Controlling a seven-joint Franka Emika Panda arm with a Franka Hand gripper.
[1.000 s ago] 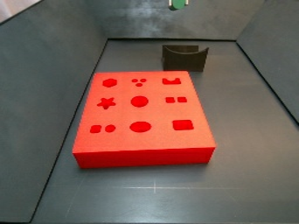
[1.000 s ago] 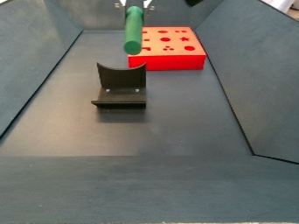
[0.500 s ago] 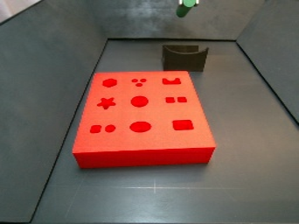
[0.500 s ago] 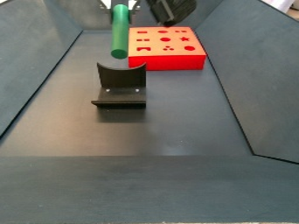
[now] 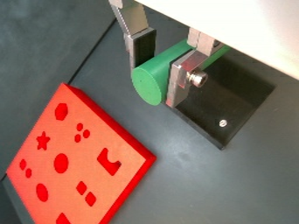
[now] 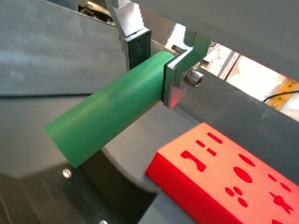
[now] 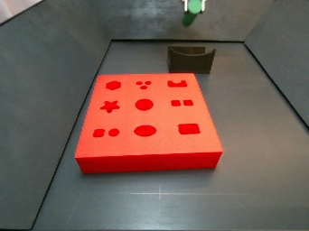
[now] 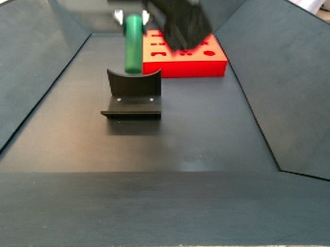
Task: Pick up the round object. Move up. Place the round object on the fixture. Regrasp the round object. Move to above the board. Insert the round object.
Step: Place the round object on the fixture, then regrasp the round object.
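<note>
Smooth green cylindrical peg — the round object — hangs slanted in the air, gripped near its upper end between the two flat silver fingers of the tool. Both wrist views show the plates pressed on opposite sides of the peg, so the tool is clamped on it. In a side view the peg hangs with its lower end just above the top of the small dark notched block, the fixture; no contact visible from here. From the other side only a scrap of green shows at the frame edge, above the fixture.

Handling, as a guess: rigid, light, probably plastic, with a slick curved skin. A flat-pad grip on a round body can let it pivot or slip, the more so when held near one end with most of the length hanging free. For the regrasp, a hold nearer the middle would steady it.

Step in hand looks like placing on the fixture; the peg likely needs laying into the curved notch, not standing.

The large flat red rectangular board with shaped cut-outs lies on the dark floor, apart from the fixture — untouched.
</note>
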